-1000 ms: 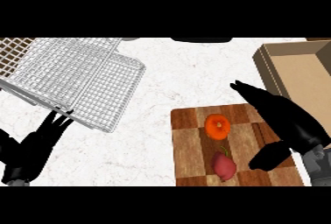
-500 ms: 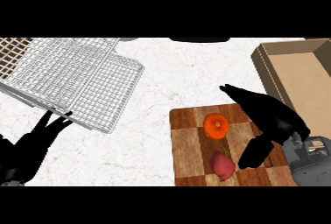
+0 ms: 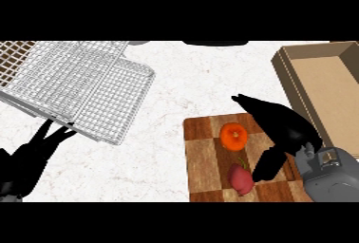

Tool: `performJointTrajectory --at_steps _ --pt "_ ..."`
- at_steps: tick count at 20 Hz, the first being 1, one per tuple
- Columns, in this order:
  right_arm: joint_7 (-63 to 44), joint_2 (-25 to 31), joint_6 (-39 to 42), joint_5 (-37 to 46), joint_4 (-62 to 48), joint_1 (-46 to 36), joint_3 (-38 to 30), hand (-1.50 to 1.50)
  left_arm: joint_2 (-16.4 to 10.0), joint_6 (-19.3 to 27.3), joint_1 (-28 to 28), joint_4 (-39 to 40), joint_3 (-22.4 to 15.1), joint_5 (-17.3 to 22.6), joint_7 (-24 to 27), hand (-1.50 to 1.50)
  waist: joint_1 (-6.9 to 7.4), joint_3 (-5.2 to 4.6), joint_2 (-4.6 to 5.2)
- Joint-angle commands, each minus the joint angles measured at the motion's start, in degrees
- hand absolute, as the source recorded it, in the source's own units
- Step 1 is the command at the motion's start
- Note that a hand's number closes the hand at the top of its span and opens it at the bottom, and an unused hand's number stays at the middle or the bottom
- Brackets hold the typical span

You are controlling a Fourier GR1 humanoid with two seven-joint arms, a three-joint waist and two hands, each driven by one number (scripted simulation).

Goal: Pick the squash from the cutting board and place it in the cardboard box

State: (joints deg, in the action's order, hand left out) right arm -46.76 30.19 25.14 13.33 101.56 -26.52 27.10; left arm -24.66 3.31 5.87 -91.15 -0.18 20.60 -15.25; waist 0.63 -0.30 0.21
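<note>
An orange, round squash (image 3: 233, 135) lies on the upper middle of the checkered wooden cutting board (image 3: 204, 156). A reddish-pink vegetable (image 3: 240, 179) lies just below it on the same board. My right hand (image 3: 286, 126) hovers over the board's right side, open, its fingers stretched to the upper left past the squash. Its thumb (image 3: 267, 165) hangs down beside the reddish vegetable. The hand holds nothing. The cardboard box (image 3: 287, 72) stands open at the right edge, behind the board. My left hand (image 3: 28, 159) rests open at the lower left.
A white wire dish rack (image 3: 77, 85) fills the upper left, its near corner just above my left hand. White marble counter (image 3: 189, 80) lies between the rack, the board and the box. A dark object (image 3: 216, 43) sits at the back edge.
My right hand has slid left and slightly down over the board, its fingers now beside the squash and its thumb next to the reddish vegetable. The left hand has sunk a little.
</note>
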Motion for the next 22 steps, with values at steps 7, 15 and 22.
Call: performJointTrajectory --at_steps 7,15,22 --pt "4.9 -4.5 -1.5 7.8 -6.9 -2.6 2.2 -1.5 3.0 -0.4 -7.1 -1.7 2.1 0.6 3.1 0.0 -0.24 0.3 -0.04" --pt "0.9 -5.4 0.8 8.5 -3.8 -0.6 2.3 -1.5 2.2 -1.0 -4.5 -5.6 3.9 0.9 1.0 0.0 -0.53 0.3 -0.45" --pt "2.2 -7.7 -0.1 13.1 -10.2 -0.3 3.6 -1.5 3.6 -1.5 -5.2 -3.6 4.6 -0.1 2.0 0.0 -0.47 0.31 -0.19"
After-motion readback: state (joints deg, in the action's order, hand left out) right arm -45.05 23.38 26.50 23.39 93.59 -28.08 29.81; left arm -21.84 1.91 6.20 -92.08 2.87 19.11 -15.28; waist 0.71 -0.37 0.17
